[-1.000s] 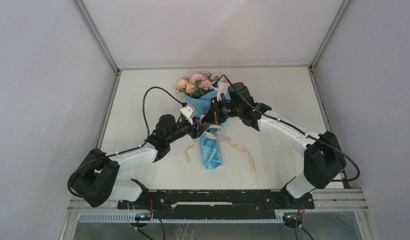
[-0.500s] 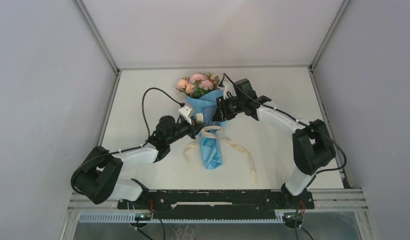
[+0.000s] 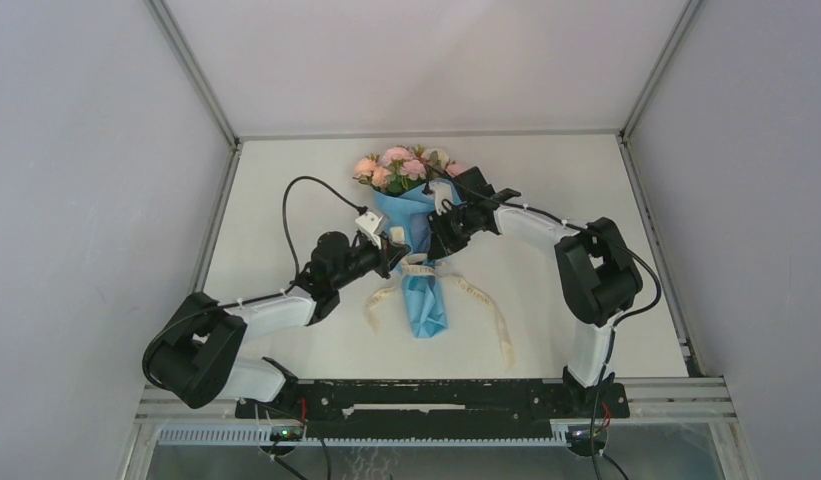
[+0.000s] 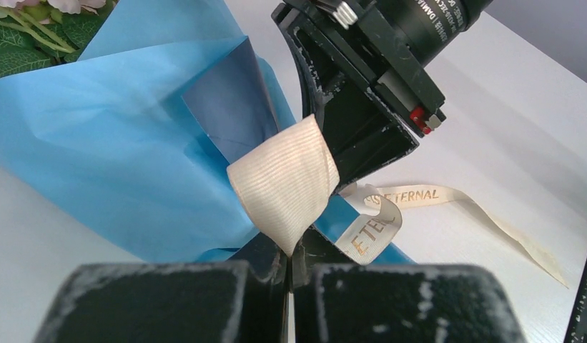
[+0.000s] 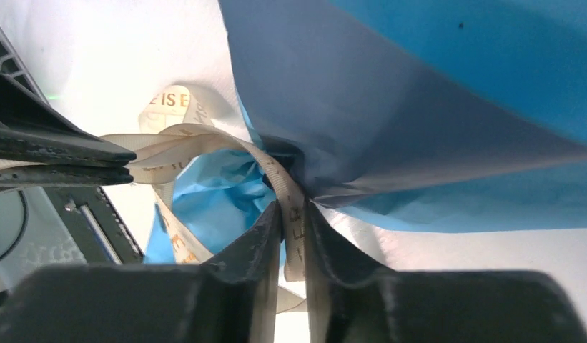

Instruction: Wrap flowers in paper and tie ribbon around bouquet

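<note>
**ITEM:** bouquet (image 3: pixel 418 215). Pink and cream rose-like flowers (image 3: pixel 396 165) in a crinkly sky-blue paper (image 4: pixel 97 143) cone, navy inner face showing at one fold.
**LOC.:** lies mid white table (image 3: pixel 586 200), blooms toward far edge, point toward near edge.
**ACC.:** long narrow cream-beige woven ribbon (image 4: pixel 287 182) w/ gold lettering. Looped at the cone's waist; two loose tails trail on the table, L and R of the point.
**L:** left gripper (image 4: pixel 290 261) closed, pinching a ribbon fold just beside the cone.
**R:** right gripper (image 5: pixel 290 221) at opp. side of the waist, jaws narrow w/ ribbon running between them. Clamped or only guiding: can't tell.
**RISKS (est.):**
- Ribbon is thin and floppy, so it may slide out of the right gripper if the jaws are slack; loop then loosens.
- Uneven pull by either arm prob. drags the light cone sideways or crushes the paper at the waist.
- Grippers v. close together; collision poss.
- No knot visible yet, so the overlap could spring open if tension drops.

**COND.:** paper creased, cone intact; blooms undamaged as far as seen.
</note>
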`<state>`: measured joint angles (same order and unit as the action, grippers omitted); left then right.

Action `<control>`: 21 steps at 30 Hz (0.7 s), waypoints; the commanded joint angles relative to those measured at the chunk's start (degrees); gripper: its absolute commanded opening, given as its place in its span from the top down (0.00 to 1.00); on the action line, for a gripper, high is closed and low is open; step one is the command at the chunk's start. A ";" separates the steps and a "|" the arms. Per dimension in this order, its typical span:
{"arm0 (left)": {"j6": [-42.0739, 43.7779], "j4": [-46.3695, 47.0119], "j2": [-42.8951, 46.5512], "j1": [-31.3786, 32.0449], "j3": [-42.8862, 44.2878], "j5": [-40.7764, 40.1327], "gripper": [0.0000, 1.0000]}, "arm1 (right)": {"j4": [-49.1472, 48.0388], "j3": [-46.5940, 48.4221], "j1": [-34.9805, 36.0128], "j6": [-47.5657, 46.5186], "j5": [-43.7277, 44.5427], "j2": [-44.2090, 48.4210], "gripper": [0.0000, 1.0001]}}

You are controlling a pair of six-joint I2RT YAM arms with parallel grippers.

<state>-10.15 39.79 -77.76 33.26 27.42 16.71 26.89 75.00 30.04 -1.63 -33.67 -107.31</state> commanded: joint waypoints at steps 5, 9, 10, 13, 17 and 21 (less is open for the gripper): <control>-1.20 2.70 -0.33 -0.78 0.09 -1.05 1.00 | 0.39 2.41 -0.23 -0.83 -1.54 4.36 0.99; -1.88 3.46 -1.43 -0.66 -0.38 -1.01 1.00 | -2.47 -0.17 -0.08 1.33 -2.60 9.21 0.98; -1.89 3.53 -1.70 -0.61 -0.43 -1.23 1.00 | -3.50 -1.22 0.11 2.67 -3.20 10.20 0.97; -1.76 3.62 -2.08 -0.61 -0.39 -1.28 1.00 | -5.24 -3.89 0.71 3.84 -3.55 12.29 0.92; -1.55 4.55 -2.82 -0.35 -0.18 -0.31 1.00 | -6.63 -5.55 0.85 4.81 -3.78 11.76 0.88; -1.88 4.53 -3.34 -0.25 -0.04 -3.02 1.00 | -6.76 -5.72 1.33 4.34 -8.03 12.51 1.00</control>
<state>-11.16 41.21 -80.68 32.99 27.42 16.16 22.59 69.49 30.68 2.00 -36.97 -96.16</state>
